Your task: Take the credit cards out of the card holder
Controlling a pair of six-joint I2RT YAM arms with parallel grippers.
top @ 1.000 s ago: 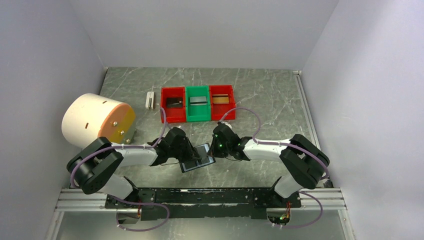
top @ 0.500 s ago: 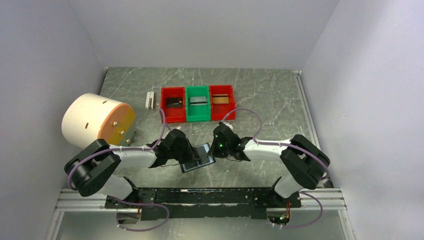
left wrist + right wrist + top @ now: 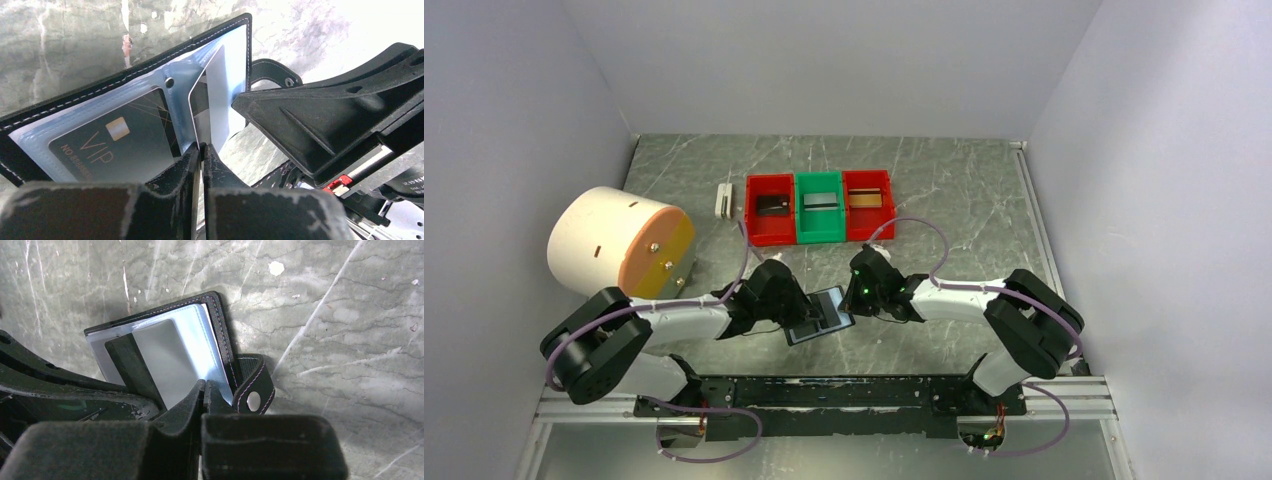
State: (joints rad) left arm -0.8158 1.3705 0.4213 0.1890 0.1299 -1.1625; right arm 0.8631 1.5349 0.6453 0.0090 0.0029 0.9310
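Note:
The black card holder [image 3: 821, 314] lies open on the table between my two grippers. In the left wrist view its left pocket holds a dark "VIP" credit card [image 3: 110, 145], and a grey credit card [image 3: 218, 95] stands partly out of the right pocket. My left gripper [image 3: 202, 148] is shut on the grey card's lower edge. My right gripper [image 3: 204, 386] is shut on the card holder's glossy inner pocket page [image 3: 210, 340], beside the snap tab [image 3: 254, 390]. The grey card also shows in the right wrist view [image 3: 170, 357].
Three small bins stand in a row at the back: a red one [image 3: 770, 232] with a dark card, a green one [image 3: 819, 232] with a grey card, a red one [image 3: 868, 228] with a tan card. A white clip block [image 3: 723, 200] and a large white drum [image 3: 589, 240] are to the left.
My left arm's elbow has swung left and lower, and its gripper has drawn slightly left. The card holder and the right arm have barely moved.

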